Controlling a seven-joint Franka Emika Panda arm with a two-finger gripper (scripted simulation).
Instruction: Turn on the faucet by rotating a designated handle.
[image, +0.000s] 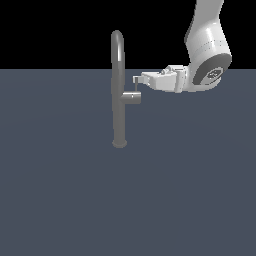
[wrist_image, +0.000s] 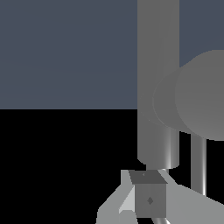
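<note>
Flat slate-blue floor under black backdrop. Tall grey gooseneck metal faucet stands centre; white Panda gripper reaches its short grey stub handle, finger spacing unclear. Rotation seems barely begun; turning remains.

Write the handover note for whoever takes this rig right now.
Hand: level, reaching in from the exterior view's right, fingertips at the thin lever; open or shut cannot be told.
Faucet: upright on the grey floor, arched top.
Handle: short stub on the pipe's side, lever rising toward the hand.
Done: approach to the lever.
Left: confirm contact, then rotate the handle; whether it has turned cannot be judged.
</note>
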